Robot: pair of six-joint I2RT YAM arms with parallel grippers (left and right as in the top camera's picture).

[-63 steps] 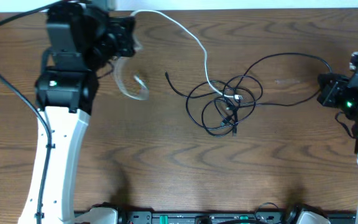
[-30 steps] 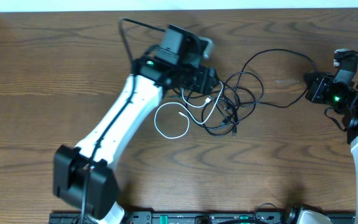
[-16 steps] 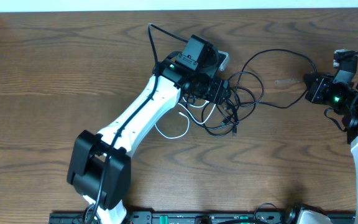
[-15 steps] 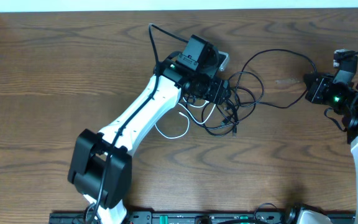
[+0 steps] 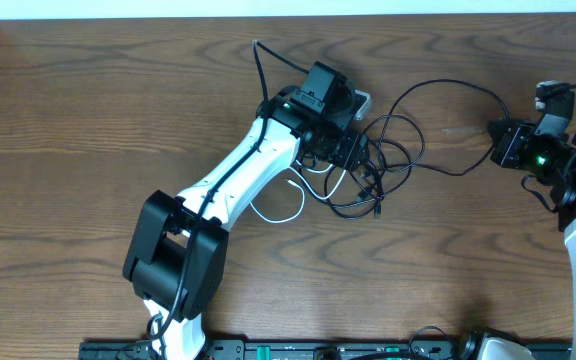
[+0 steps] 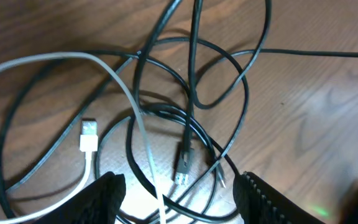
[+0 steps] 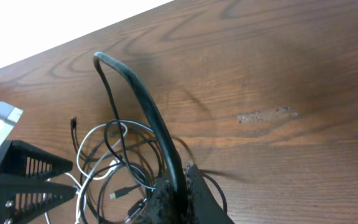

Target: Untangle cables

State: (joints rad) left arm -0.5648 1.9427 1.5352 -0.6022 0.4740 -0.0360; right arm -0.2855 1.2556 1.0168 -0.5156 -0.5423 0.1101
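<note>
The cables lie tangled mid-table. The black cable (image 5: 438, 85) forms several overlapping loops and arcs right to my right gripper (image 5: 500, 147), which is shut on it. In the right wrist view the black cable (image 7: 143, 93) rises in a stiff arch out of the shut right gripper (image 7: 180, 182). The white cable (image 5: 286, 217) curls in a loop left of the tangle. My left gripper (image 5: 358, 160) hangs over the knot. The left wrist view shows the left gripper (image 6: 180, 183) open, straddling black strands, a black plug (image 6: 183, 168) and the white cable (image 6: 126, 93) with its plug (image 6: 89, 135).
My left arm (image 5: 238, 180) stretches diagonally from the front left to the tangle. A pale scuff (image 5: 463, 130) marks the wood between the tangle and the right gripper. The table's far edge (image 5: 288, 14) meets a white wall, and a dark rail (image 5: 318, 350) runs along the front.
My left arm swung from the far left to the tangle and has edged right over it. The white cable, once stretched, now lies in a loose loop. The right gripper is unmoved.
</note>
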